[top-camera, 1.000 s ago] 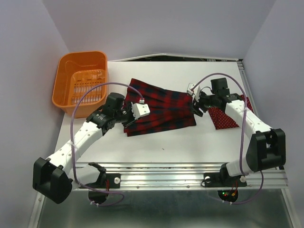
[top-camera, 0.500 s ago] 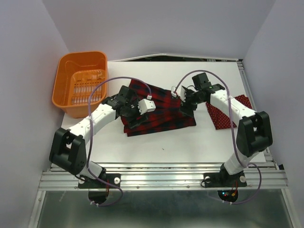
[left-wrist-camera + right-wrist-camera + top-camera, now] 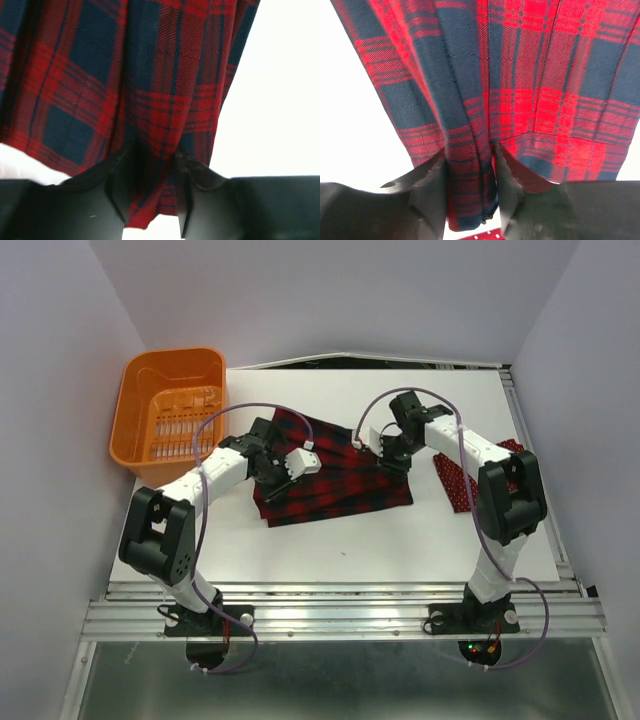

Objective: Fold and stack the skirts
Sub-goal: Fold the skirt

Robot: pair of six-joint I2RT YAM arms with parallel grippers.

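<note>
Both end effectors are clamped on the plaid skirt, one at each side of it. In the left wrist view the left end effector has a gathered ridge of red-and-navy cloth pinched between its fingers, close to the skirt's edge, with bare desk showing beside it. In the right wrist view the right end effector grips a similar bunch of several folds at the opposite edge.

From above, the plaid skirt lies mid-desk between the two arms. The dotted red skirt lies flat just to its right, partly under the right arm, and an orange basket stands well apart at the far left.

The cloth looks light, soft and quite limp. It will likely sag in the middle when lifted by two points, and the pleats may fan out or slide over one another. The woven surface seems to offer decent friction, so slipping out of a firm pinch looks unlikely. The greater risk is catching only the top layer, which would let the underside trail.

Good holds appear to be the side edges near the corners, taken through all layers. Both holds should sit at matching height, so the fold line runs straight and the halves meet evenly.
</note>
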